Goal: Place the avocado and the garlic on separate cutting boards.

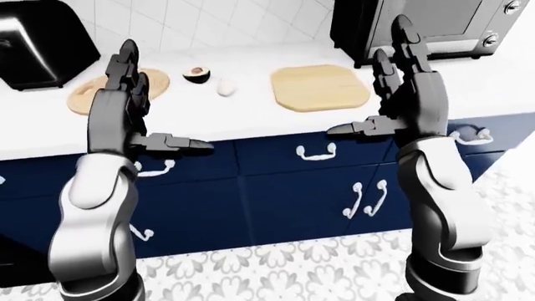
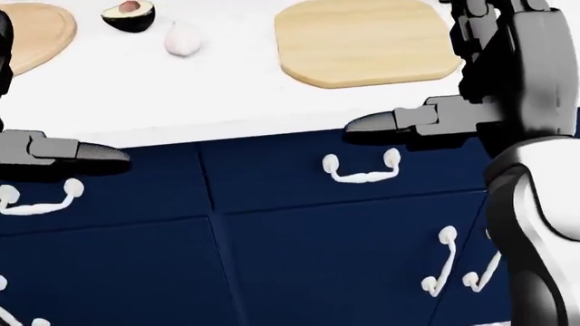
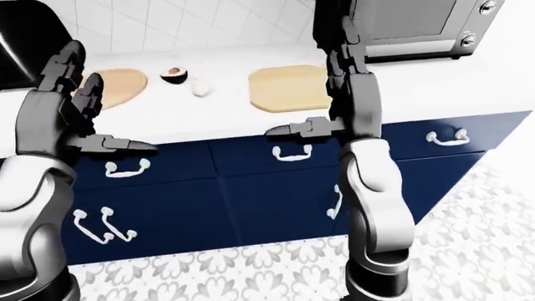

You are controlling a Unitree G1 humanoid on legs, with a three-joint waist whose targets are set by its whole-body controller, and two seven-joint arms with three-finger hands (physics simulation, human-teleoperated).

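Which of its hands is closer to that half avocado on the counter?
Left. The left hand is raised just left of the avocado, over the round board. The right hand is raised beyond the square cutting board, farther away.

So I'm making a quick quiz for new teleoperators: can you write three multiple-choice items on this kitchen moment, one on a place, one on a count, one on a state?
1. The garlic lies:
A. on the square board
B. on the white counter beside the avocado
C. on the floor

2. Cutting boards on the counter:
A. one
B. two
C. four

3. The robot's hands are:
A. both open and empty
B. both shut on food
C. out of view

Answers:
1 B, the garlic rests on bare counter just right of the avocado.
2 B, a round board and a square board.
3 A, the left hand and right hand show spread fingers, holding nothing.
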